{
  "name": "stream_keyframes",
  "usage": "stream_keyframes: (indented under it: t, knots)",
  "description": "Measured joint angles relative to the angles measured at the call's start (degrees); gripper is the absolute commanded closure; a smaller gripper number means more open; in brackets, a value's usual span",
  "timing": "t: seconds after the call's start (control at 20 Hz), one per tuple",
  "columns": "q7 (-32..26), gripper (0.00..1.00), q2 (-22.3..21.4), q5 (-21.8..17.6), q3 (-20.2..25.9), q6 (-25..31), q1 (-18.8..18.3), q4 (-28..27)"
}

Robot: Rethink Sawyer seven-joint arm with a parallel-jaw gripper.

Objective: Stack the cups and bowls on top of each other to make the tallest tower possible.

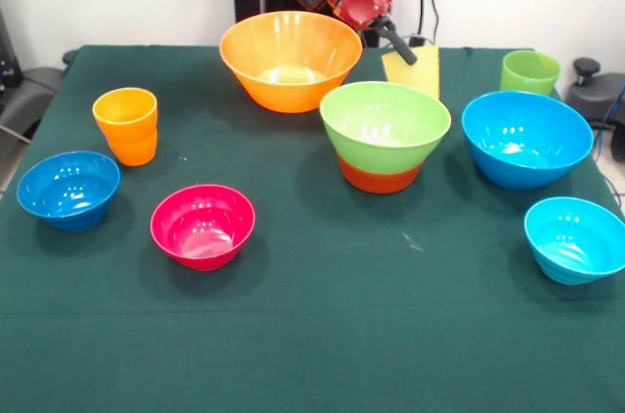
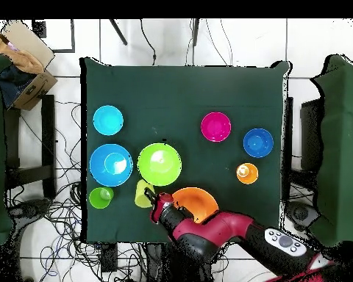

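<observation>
Reaching down from the far side of the worktop (image 1: 312, 335), the red arm brings its gripper (image 1: 398, 46) right at the pale yellow cup (image 1: 414, 72), which shows tilted behind the light green bowl (image 1: 385, 124). A dark finger lies against the cup's upper edge, but whether the gripper has closed on the cup I cannot tell; from overhead the gripper (image 2: 150, 195) is just beside the cup (image 2: 141, 194) and nothing more is clear.

The light green bowl sits nested in the orange-red bowl (image 1: 379, 177) — a low two-piece pile near the middle of the cloth. The big yellow-orange bowl (image 1: 290, 59) stands behind and to one side; the big blue bowl (image 1: 525, 138) and the light green cup (image 1: 529, 71) are on the other side. The orange cup (image 1: 126, 125), small dark blue bowl (image 1: 67, 188), magenta bowl (image 1: 202, 226) and small cyan bowl (image 1: 575, 238) stand apart.

These pieces look like thin glossy plastic — light, stiff and likely slippery. The cup's faint ribbing may help a little; pinching its wall near the rim seems the surest hold, since a squeeze low on the taper could let it slide out.
</observation>
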Motion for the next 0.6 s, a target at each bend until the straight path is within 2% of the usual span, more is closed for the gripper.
stream_keyframes:
  t: [0.2,0.3,0.55,0.6]
  knots:
    - [0.0,1.0,-3.38,0.42,-4.29,-6.65,6.01,-1.43]
    - [0.0,1.0,-4.57,0.37,-5.85,-7.87,7.64,-1.94]
    - [0.0,1.0,-6.91,-0.75,-6.65,-5.63,7.82,-2.38]
    - [0.0,1.0,-7.94,-0.63,-6.17,-1.54,6.9,-2.38]
